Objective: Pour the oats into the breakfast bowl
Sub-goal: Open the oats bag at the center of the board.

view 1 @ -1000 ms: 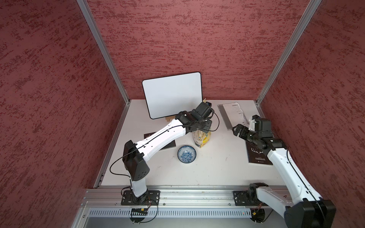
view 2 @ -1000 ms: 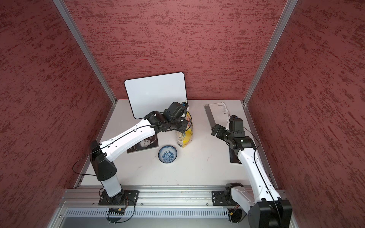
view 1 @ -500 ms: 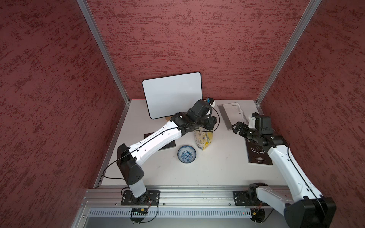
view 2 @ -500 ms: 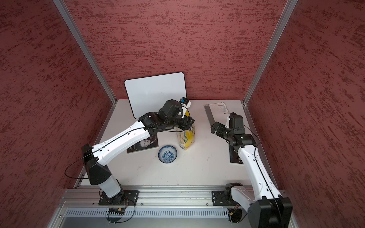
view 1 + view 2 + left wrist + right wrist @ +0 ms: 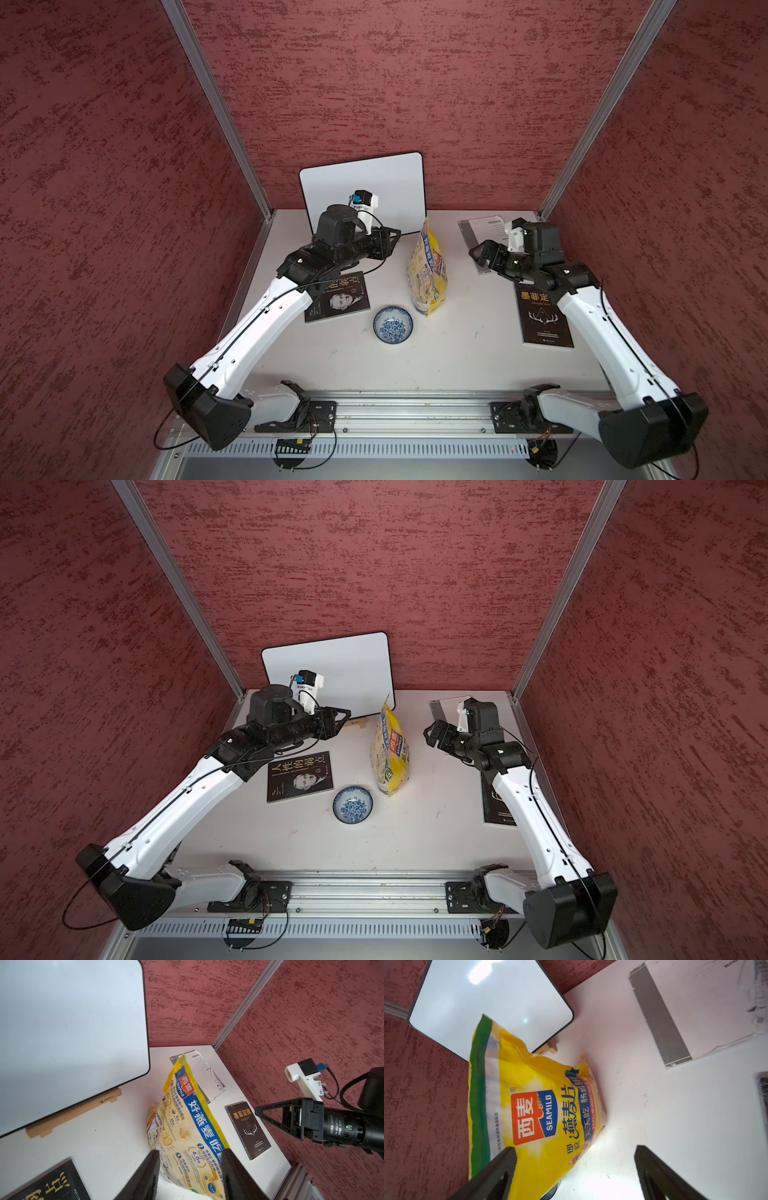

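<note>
Bowl (image 5: 393,330) first, nearest the rail: a small round porcelain piece, white outside with a blue rim and blue floral pattern inside, sitting on the smooth white table (image 5: 457,353) with no oats visible in it. Just behind and beside it stands the oats pouch (image 5: 428,274), a tall crinkled glossy yellow bag with a red-and-blue SEAMILD logo and a green top band, upright and leaning slightly, held by neither arm. A dark book with a portrait cover (image 5: 338,297) lies flat to one side of the bowl, partly under the left arm; another black book with an antler emblem (image 5: 542,318) lies on the other side, partly covered by the right arm. Farther back, the left gripper (image 5: 392,236) hovers apart from the pouch, jaws parted and empty. The right gripper (image 5: 478,253) faces the pouch from the opposite side, jaws spread wide, nothing between them. Behind it rests a grey-and-white booklet (image 5: 484,226). At the back wall leans a rounded white board (image 5: 365,187) on a wooden stand.
</note>
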You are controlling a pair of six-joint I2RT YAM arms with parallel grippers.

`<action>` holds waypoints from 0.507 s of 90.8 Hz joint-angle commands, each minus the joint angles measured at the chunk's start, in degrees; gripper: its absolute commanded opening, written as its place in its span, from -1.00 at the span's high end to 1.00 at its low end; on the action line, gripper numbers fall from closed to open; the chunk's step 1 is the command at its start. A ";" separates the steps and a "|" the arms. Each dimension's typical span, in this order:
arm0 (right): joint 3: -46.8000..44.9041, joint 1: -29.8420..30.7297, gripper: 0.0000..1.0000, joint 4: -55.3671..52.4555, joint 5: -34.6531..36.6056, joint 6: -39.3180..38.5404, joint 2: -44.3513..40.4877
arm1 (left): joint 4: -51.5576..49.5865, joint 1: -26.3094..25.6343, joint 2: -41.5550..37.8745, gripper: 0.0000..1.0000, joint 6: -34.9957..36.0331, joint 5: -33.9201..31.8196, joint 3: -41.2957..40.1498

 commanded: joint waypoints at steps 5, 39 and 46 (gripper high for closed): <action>6.60 5.36 -0.77 -0.53 -0.59 1.24 4.54 | 5.03 2.32 0.49 0.02 -3.84 5.47 -6.27; 17.98 12.58 -0.39 -1.23 -1.24 1.08 15.86 | 10.81 2.21 7.33 0.07 -7.70 11.12 -8.64; 18.37 13.17 -0.27 -1.92 -1.13 1.01 16.59 | 11.32 2.09 7.98 0.07 -7.96 11.29 -8.66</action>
